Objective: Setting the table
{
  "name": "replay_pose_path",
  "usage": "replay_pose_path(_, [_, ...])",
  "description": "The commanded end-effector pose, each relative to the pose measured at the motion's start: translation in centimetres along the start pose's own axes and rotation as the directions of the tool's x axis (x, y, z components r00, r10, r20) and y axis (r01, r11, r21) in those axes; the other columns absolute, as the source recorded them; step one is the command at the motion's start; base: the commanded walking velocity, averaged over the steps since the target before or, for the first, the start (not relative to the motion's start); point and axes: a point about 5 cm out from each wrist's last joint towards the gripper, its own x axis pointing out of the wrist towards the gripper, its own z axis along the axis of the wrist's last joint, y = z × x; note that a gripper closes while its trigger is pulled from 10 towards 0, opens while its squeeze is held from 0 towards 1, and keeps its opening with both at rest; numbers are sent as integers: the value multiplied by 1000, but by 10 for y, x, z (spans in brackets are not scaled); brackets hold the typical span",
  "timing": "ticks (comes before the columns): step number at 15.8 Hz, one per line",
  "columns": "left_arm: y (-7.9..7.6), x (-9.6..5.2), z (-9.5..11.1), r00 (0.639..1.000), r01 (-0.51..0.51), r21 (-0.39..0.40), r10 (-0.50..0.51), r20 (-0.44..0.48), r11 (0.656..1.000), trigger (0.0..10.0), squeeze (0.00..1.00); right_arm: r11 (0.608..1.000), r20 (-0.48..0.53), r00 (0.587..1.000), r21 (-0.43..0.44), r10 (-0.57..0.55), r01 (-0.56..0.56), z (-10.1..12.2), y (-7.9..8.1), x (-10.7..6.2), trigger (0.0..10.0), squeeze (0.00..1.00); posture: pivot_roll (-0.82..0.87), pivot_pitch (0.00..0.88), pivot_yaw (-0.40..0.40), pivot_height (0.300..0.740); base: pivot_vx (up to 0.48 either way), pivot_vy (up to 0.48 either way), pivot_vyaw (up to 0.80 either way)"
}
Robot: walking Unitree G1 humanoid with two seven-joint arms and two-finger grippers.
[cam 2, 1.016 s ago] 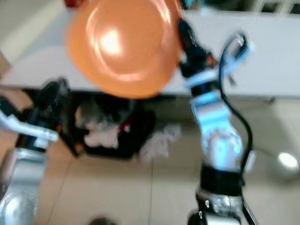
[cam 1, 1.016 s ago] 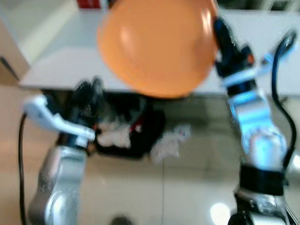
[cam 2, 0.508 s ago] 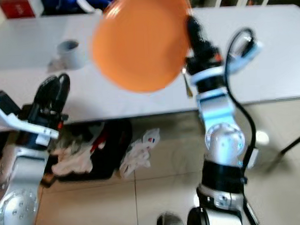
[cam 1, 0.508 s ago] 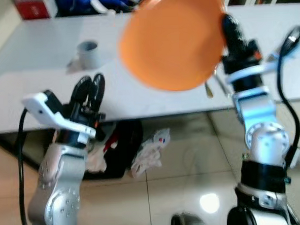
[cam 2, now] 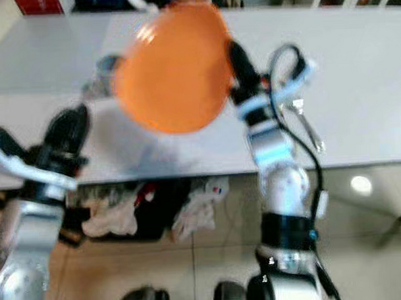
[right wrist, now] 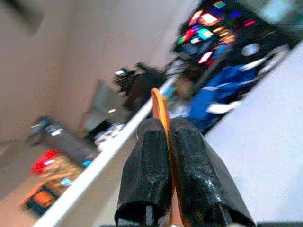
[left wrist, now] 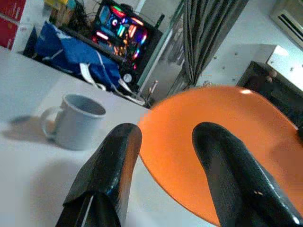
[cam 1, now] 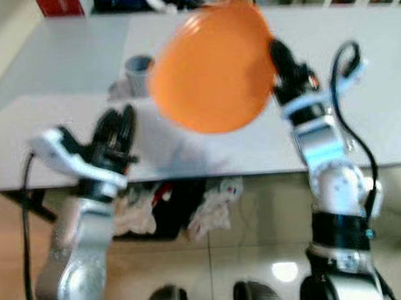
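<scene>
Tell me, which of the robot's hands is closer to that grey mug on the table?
The left. The left gripper hovers open over the table's near edge, just short of the grey mug. The right gripper is farther across, its fingers pinching the orange plate held up over the table.

Both eye views are motion-blurred, the orange plate (cam 1: 209,65) hides the table (cam 1: 68,128) stretch behind it (toward twelve o'clock), and the heap (cam 1: 209,209) under the table is too smeared to identify.
</scene>
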Motion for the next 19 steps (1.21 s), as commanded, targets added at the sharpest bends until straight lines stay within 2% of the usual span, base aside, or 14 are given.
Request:
replay_pose_path(1, [-1, -4, 5, 1000, -7, 10, 7, 9, 1000, 10000, 0, 999, 35, 998, -3, 51, -51, 5, 12, 6, 10000, 0, -64, 204, 10, 740, 0, 0, 0])
replay_pose_path(5, [-5, -15, 4, 999, -30, 15, 30, -32, 999, 10000, 0, 1000, 33, 999, -18, 24, -23, 5, 2, 12, 10000, 0, -46, 260, 17, 740, 0, 0, 0])
replay_pose_path(7, [-7, -23, 4, 998, -40, 17, 41, -55, 999, 10000, 0, 998, 51, 998, -51, -46, 49, 7, -15, 14, 10000, 0, -30, 298, 22, 740, 0, 0, 0])
replay_pose_path(10, [-11, -32, 9, 996, -55, 22, 56, -72, 998, 10000, 0, 985, 88, 986, -81, -142, 149, 11, -32, 20, 10000, 0, -2, 343, 29, 740, 0, 0, 0])
replay_pose_path(14, [-14, -40, 15, 994, -70, 30, 72, -87, 997, 10000, 0, 976, 118, 976, -92, -185, 196, 12, -37, 29, 10000, 0, 18, 378, 37, 740, 0, 0, 0])
replay_pose_path(15, [-15, -41, 16, 993, -73, 30, 76, -92, 997, 10000, 0, 963, 109, 967, -117, -231, 243, 9, -41, 30, 10000, 0, 20, 383, 37, 740, 0, 0, 0])
replay_pose_path(16, [-17, -42, 16, 992, -74, 28, 76, -100, 997, 10000, 0, 935, 82, 951, -174, -298, 308, 2, -50, 29, 10000, 333, 23, 385, 39, 740, 0, 0, 0])
replay_pose_path(17, [-17, -42, 16, 992, -74, 27, 76, -101, 997, 10000, 0, 927, 76, 947, -190, -313, 322, 1, -52, 28, 10000, 875, 23, 385, 39, 740, 0, 0, 0])
replay_pose_path(18, [-18, -43, 16, 992, -73, 26, 76, -104, 997, 10000, 0, 901, 78, 929, -227, -361, 369, 0, -57, 26, 10000, 1000, 24, 386, 38, 740, 0, 0, 0])
replay_pose_path(19, [-18, -43, 16, 992, -73, 24, 76, -106, 997, 10000, 0, 877, 76, 918, -272, -390, 396, 1, -60, 24, 10000, 1000, 23, 386, 37, 740, 0, 0, 0])
